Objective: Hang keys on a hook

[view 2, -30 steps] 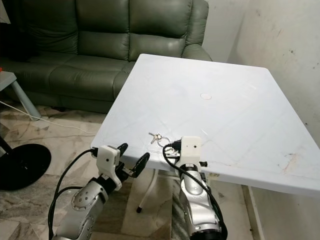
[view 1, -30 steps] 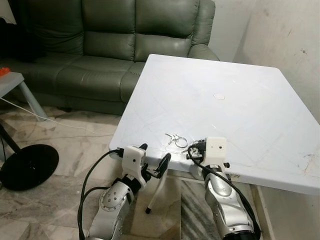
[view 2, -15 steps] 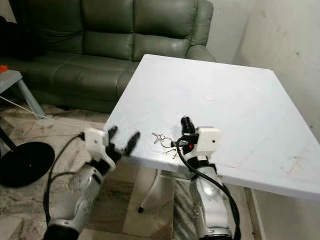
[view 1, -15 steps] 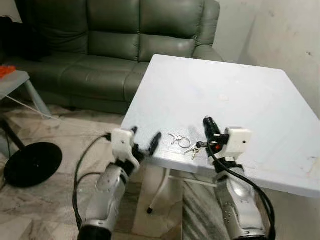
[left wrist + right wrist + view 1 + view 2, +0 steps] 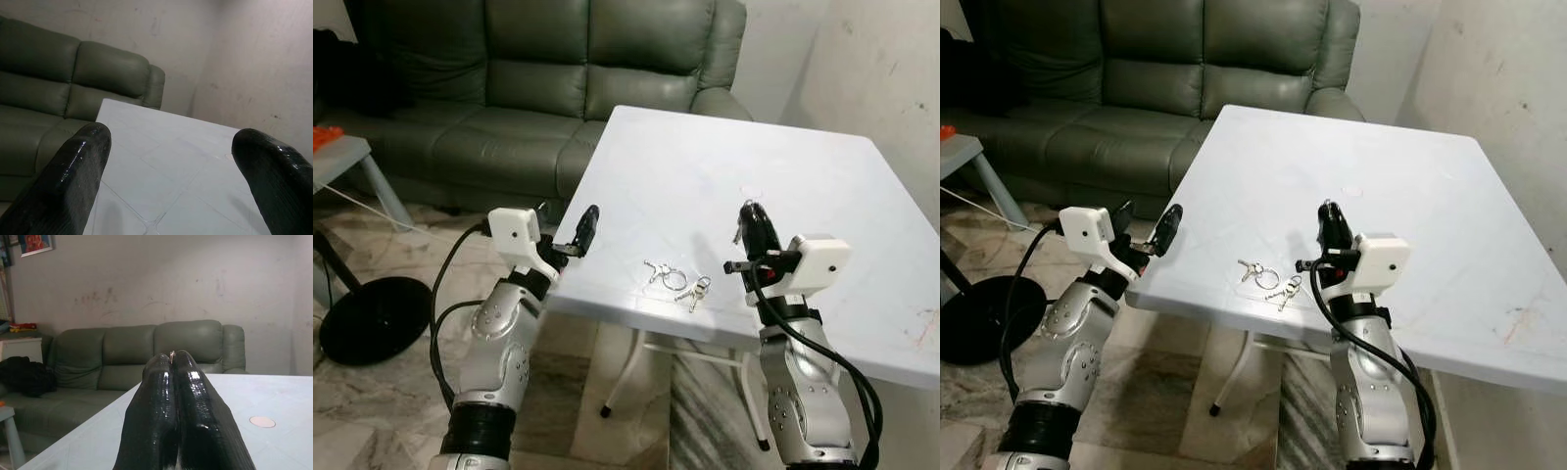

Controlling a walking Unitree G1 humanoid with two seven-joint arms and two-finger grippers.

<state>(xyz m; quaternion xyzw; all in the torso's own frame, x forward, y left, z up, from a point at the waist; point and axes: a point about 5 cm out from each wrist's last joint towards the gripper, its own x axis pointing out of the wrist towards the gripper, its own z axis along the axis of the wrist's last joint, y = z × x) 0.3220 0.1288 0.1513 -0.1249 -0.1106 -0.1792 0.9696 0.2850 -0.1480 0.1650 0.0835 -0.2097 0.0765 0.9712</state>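
right pincer (image 5: 751, 217) raised, fingers pressed together; left pincer (image 5: 566, 233) spread.

Even soft indoor light, sharp pics, faint shadows.

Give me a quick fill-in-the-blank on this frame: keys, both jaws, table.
1. The keys lie on the white ____, near its front edge.
2. The right gripper has its jaws ____, held above the tabletop.
3. The left gripper has its jaws ____, at the table's left edge.
4. Behind the table stands a green ____.

Missing words: table; shut; open; sofa
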